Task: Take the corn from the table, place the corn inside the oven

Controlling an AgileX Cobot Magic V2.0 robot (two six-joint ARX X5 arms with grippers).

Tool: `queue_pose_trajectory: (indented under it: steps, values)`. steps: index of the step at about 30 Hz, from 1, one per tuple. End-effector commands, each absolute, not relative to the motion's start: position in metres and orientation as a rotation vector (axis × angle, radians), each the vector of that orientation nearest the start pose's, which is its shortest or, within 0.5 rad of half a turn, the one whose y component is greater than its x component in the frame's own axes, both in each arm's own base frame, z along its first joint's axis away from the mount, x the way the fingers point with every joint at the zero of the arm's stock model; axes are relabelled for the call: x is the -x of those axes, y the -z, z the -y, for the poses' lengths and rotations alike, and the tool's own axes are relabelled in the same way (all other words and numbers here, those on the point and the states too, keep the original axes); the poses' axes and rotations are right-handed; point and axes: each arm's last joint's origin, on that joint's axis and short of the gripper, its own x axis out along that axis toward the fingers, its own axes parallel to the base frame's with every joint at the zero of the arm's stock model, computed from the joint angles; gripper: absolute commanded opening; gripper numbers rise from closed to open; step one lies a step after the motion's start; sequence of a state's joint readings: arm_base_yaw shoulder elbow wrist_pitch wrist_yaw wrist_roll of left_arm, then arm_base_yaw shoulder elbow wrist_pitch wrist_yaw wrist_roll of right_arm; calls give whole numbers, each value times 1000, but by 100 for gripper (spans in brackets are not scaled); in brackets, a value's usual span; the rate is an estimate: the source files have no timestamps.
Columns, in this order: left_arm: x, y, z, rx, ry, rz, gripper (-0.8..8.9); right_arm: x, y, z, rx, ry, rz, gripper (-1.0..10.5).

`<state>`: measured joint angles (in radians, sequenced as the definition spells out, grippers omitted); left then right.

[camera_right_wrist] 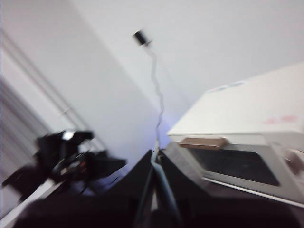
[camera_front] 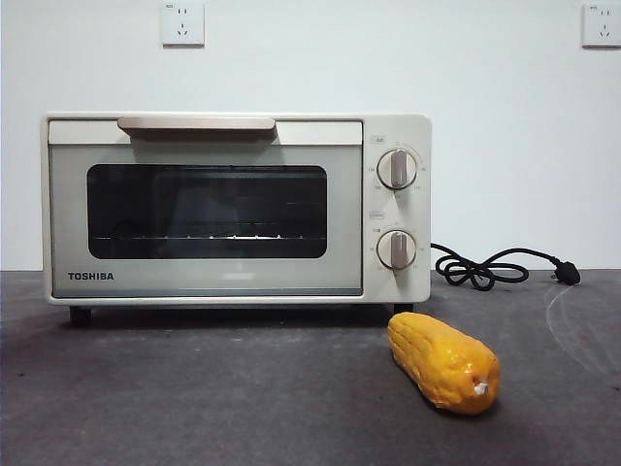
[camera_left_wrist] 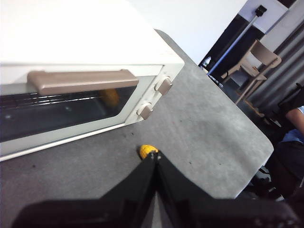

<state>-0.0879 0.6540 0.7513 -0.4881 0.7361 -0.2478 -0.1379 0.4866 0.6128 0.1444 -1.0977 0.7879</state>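
Note:
The corn [camera_front: 444, 361], a bumpy yellow-orange cob with a pale stub end, lies on the dark grey table [camera_front: 194, 398] just in front of the oven's right corner. The cream TOSHIBA oven [camera_front: 233, 209] stands behind it with its door closed. No arm shows in the front view. In the left wrist view my left gripper [camera_left_wrist: 155, 156] is shut and empty, held above the table, with the corn [camera_left_wrist: 147, 150] peeking out just beyond its tips and the oven [camera_left_wrist: 71, 57] close by. My right gripper [camera_right_wrist: 156, 159] is shut and empty, raised in a blurred picture, with the oven [camera_right_wrist: 247, 142] off to one side.
The oven's black cord [camera_front: 495, 267] and plug lie on the table to its right. A beige bar handle [camera_front: 196, 123] runs along the top of the door. The table's rounded edge [camera_left_wrist: 259, 159] drops off beyond the corn, and a chair [camera_left_wrist: 254, 61] stands past it.

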Motion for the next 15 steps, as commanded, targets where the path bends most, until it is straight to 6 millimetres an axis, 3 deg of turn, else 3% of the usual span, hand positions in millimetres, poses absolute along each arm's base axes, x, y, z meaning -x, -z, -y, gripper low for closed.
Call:
queue_pose_trajectory:
  steps: [1, 5, 11, 15]
  values:
    - [-133, -323, 33, 330, 791, -466, -5, -106, -355, -12, -511, -1041, -156, 2]
    - [-139, -335, 39, 322, 823, -468, -5, -115, -371, -16, -480, -1095, -192, 2]
    - [-146, -344, 49, 310, 878, -481, -5, -132, -373, -32, -416, -1086, -294, 19]
    - [-150, -341, 55, 305, 900, -501, -5, -145, -365, -52, -349, -1006, -434, 198]
